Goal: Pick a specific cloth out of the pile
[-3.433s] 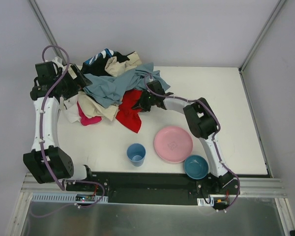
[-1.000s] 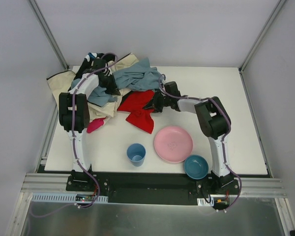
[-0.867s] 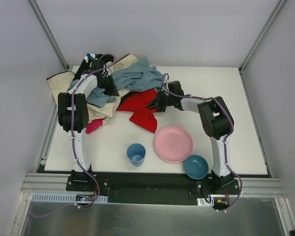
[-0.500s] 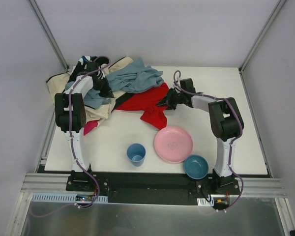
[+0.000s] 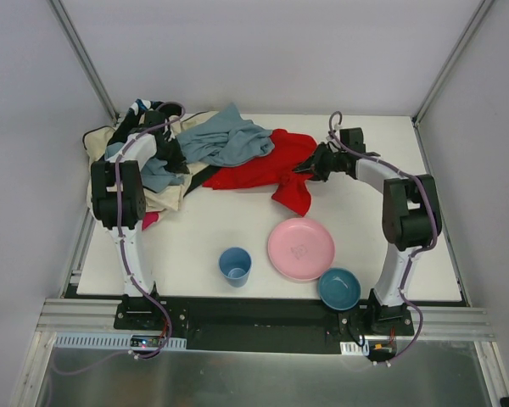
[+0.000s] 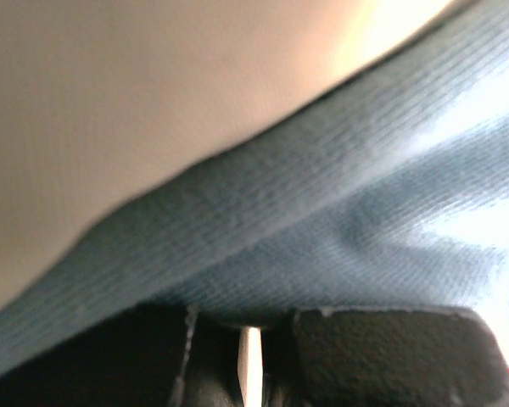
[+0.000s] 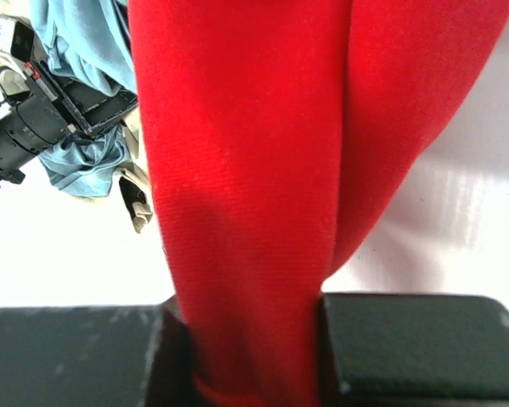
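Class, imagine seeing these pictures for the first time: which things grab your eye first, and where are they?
The bright red cloth lies stretched across the far middle of the table, pinched by the right gripper. Left of it sits the pile of mixed garments; nearer, a pink plate.

- A pink plate [image 5: 300, 248] is set flat on the white counter [image 5: 404, 159], right of centre and toward the near edge.
- A blue cup [image 5: 235, 265] is stood upright, mouth up, left of the plate and apart from it.
- A teal-blue bowl [image 5: 339, 288] is placed at the counter's near edge, just beside the plate's near right rim; whether the two touch cannot be told.
- A black strip [image 5: 263, 309] is run along the near edge, with a metal rail [image 5: 263, 337] in front of it.
- Pale walls are seen on three sides, edged by slanted metal posts [image 5: 83, 59].
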`<state>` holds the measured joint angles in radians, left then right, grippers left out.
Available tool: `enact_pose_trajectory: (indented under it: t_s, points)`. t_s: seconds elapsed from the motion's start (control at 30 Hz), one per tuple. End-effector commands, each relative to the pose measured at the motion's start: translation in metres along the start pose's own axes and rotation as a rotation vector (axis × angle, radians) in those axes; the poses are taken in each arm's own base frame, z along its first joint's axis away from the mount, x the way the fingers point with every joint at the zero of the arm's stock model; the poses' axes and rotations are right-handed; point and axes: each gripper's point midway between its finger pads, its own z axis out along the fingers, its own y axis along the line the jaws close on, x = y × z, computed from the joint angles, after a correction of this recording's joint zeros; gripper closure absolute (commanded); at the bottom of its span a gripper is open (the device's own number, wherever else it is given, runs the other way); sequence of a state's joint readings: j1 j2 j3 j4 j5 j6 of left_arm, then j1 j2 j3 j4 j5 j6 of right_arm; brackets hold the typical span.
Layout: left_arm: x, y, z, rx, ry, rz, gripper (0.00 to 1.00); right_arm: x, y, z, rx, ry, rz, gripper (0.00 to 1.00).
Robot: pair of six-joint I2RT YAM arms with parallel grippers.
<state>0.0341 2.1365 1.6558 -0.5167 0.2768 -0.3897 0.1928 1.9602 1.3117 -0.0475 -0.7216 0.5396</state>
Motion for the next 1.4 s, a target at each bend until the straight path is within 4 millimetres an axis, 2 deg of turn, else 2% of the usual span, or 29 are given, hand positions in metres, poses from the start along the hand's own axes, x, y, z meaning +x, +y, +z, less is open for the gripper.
enact_pose_trajectory:
  t_s: [0.0, 0.23, 0.4, 0.43, 0.57, 0.8, 0.97, 1.03, 1.07, 1.1, 1.27, 1.33, 1.37]
  points:
    - [-0.003, 0.022, -0.023, -0.065, -0.022, -0.042, 1.0, -0.033, 0.031, -0.049, -0.05, -0.135, -0.082, 0.99]
    - [-0.005, 0.006, -0.038, -0.009, -0.04, -0.03, 1.0, -0.058, 0.033, -0.09, -0.042, -0.22, -0.095, 0.99]
    - [-0.006, -0.006, -0.052, 0.035, -0.055, -0.024, 1.0, -0.066, 0.045, -0.116, -0.042, -0.267, -0.126, 0.99]
    - [-0.006, -0.008, -0.055, 0.042, -0.06, -0.02, 1.0, -0.074, 0.042, -0.127, -0.035, -0.295, -0.122, 0.99]
    - [-0.007, -0.02, -0.066, 0.073, -0.077, -0.007, 1.0, -0.083, 0.048, -0.152, -0.031, -0.346, -0.137, 0.99]
    - [-0.001, -0.052, -0.085, 0.161, -0.078, 0.03, 0.99, -0.094, 0.049, -0.193, -0.03, -0.423, -0.139, 0.99]
    - [0.002, -0.079, -0.108, 0.239, -0.098, 0.06, 0.94, -0.097, 0.047, -0.214, -0.03, -0.463, -0.139, 0.99]
    - [0.001, -0.088, -0.12, 0.275, -0.108, 0.061, 0.89, -0.097, 0.044, -0.22, -0.028, -0.47, -0.135, 0.99]
    - [0.008, -0.102, -0.124, 0.301, -0.102, 0.087, 0.85, -0.097, 0.043, -0.224, -0.024, -0.476, -0.132, 0.99]
    - [0.01, -0.108, -0.128, 0.318, -0.101, 0.093, 0.8, -0.098, 0.042, -0.228, -0.021, -0.486, -0.138, 0.99]
    - [0.012, -0.13, -0.161, 0.396, -0.14, 0.129, 0.37, -0.101, 0.032, -0.243, -0.005, -0.517, -0.122, 0.99]
    - [0.014, -0.14, -0.174, 0.442, -0.146, 0.148, 0.26, -0.103, 0.028, -0.248, -0.002, -0.526, -0.115, 0.99]
    - [0.016, -0.145, -0.18, 0.468, -0.146, 0.156, 0.24, -0.103, 0.026, -0.25, 0.0, -0.531, -0.11, 0.99]
